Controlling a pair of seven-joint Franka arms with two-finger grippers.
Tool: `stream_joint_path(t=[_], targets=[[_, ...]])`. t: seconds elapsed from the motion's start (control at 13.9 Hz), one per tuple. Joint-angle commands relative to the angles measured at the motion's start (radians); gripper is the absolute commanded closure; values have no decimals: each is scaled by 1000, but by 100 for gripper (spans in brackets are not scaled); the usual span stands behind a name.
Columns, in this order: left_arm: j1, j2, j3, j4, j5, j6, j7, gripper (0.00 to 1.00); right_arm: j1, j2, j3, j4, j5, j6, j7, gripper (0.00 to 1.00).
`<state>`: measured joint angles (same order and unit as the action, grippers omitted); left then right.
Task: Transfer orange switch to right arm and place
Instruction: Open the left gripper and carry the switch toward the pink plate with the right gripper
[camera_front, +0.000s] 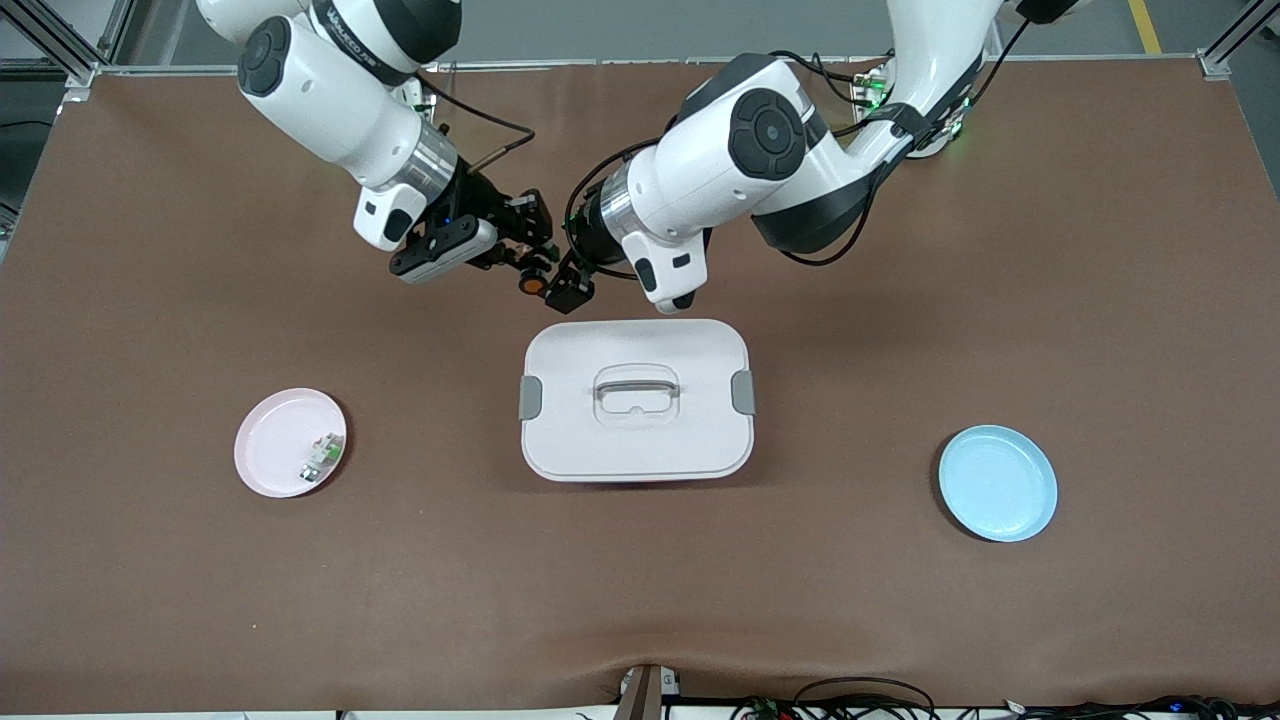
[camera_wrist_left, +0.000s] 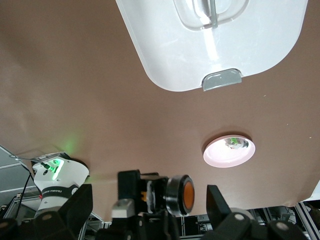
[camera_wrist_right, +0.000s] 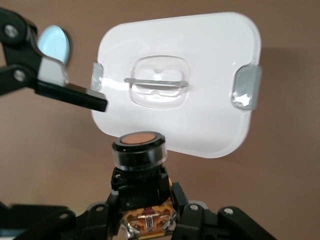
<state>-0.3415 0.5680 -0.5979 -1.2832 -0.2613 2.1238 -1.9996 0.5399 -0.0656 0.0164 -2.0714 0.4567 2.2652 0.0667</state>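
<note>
The orange switch (camera_front: 531, 284) is held up over the bare table, just off the white box's edge on the robots' side. My right gripper (camera_front: 522, 262) is shut on its black and orange body (camera_wrist_right: 145, 200), with the round orange cap (camera_wrist_right: 139, 139) sticking out past the fingers. My left gripper (camera_front: 572, 288) is open around the switch (camera_wrist_left: 182, 194). Its fingers (camera_wrist_left: 216, 201) stand well apart on either side and do not touch the switch. One left finger (camera_wrist_right: 70, 93) shows in the right wrist view.
A white lidded box (camera_front: 636, 440) with a clear handle and grey clips stands mid-table. A pink plate (camera_front: 270, 440) holding a small white-and-green component (camera_front: 318, 457) lies toward the right arm's end. A blue plate (camera_front: 997, 483) lies toward the left arm's end.
</note>
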Motion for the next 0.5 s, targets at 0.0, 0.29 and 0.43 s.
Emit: stream_joint_path(t=[0.0, 0.29, 0.43], targets=[[7, -7, 3, 5, -3, -8, 5, 0, -72, -11, 5, 31, -136, -97, -219, 100], [38, -28, 6, 5, 23, -22, 4, 0, -168, -8, 2, 36, -323, -122, -598, 100], [62, -51, 6, -1, 46, -24, 2, 0, -231, 16, 2, 36, -412, -122, -782, 100]])
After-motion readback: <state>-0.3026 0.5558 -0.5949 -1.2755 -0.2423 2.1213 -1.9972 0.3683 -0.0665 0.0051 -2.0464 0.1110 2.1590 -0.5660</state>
